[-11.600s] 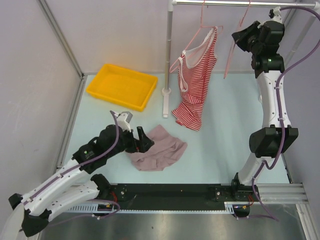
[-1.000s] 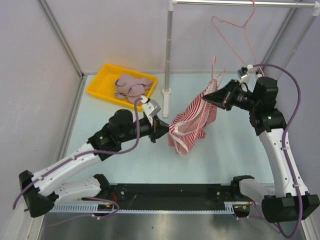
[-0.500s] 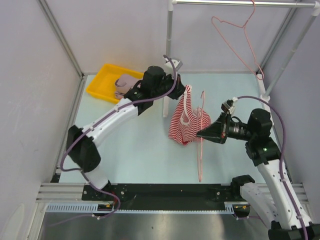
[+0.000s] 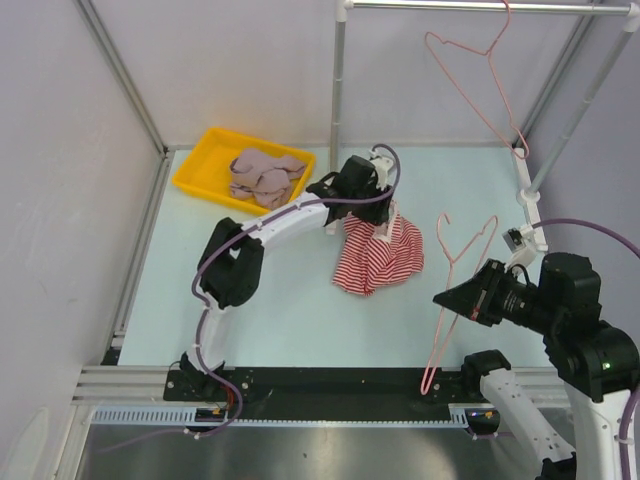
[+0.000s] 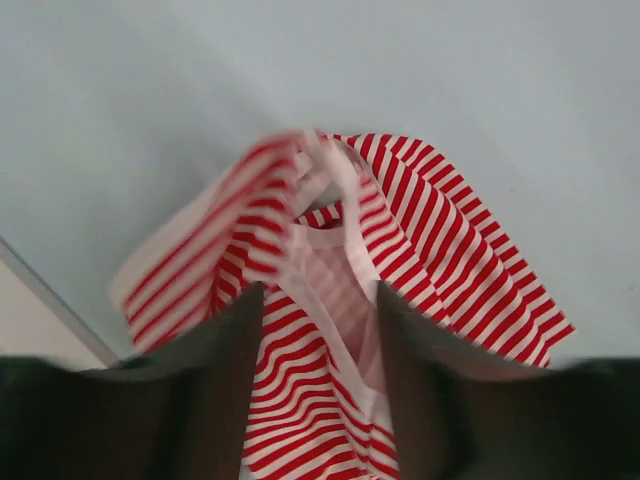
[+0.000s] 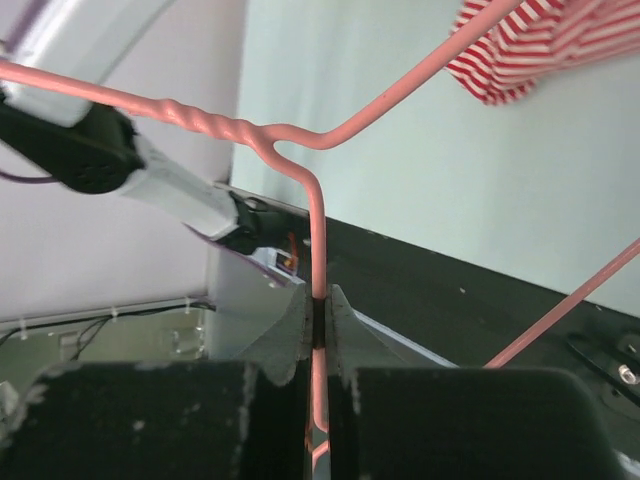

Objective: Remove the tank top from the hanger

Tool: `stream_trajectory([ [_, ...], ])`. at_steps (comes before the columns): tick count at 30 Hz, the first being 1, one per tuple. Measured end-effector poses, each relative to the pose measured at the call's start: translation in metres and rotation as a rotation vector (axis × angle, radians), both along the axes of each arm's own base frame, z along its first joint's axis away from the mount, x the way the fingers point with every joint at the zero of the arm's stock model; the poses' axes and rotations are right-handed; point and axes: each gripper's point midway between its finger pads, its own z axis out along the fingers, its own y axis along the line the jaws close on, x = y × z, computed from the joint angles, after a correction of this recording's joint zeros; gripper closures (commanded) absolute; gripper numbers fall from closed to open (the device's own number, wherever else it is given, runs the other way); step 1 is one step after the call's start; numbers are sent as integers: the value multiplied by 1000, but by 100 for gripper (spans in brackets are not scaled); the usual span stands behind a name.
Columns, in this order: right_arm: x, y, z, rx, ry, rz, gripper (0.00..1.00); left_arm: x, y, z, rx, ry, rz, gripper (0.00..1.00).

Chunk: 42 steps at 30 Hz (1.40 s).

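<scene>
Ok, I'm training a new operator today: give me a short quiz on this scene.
1. True or false: the tank top is off the hanger that the right fingers hold.
2. What do the left fingers grip? A) tank top B) hanger C) nothing
3. Fill in: the pink cloth lies in the yellow ____.
Key: 1 true; 2 C; 3 tray.
</scene>
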Motion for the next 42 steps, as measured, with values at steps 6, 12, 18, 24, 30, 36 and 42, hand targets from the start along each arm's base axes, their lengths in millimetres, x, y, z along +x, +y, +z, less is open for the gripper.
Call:
stream_trajectory([
  [6, 0, -8, -29, -64, 79, -36, 100, -26, 4, -19, 101, -31, 11, 1],
  [12, 2, -9, -35, -70, 78, -39, 100, -66, 6, -26, 160, -74, -29, 1],
  [18, 5, -8, -37, -67, 68, -39, 100, -91, -1, -50, 186, -27, -99, 1],
  [24, 7, -7, -38, -60, 54, -37, 100, -94, 2, -95, 265, 55, -114, 1],
  [30, 9, -5, -43, -53, 65, -33, 100, -91, 7, -108, 308, 58, -101, 26],
  [36, 12, -3, -44, -41, 64, -27, 100, -86, 13, -109, 318, 64, -86, 84],
  [42, 15, -2, -41, -34, 52, -26, 100, -85, 15, -108, 306, 80, -82, 100],
])
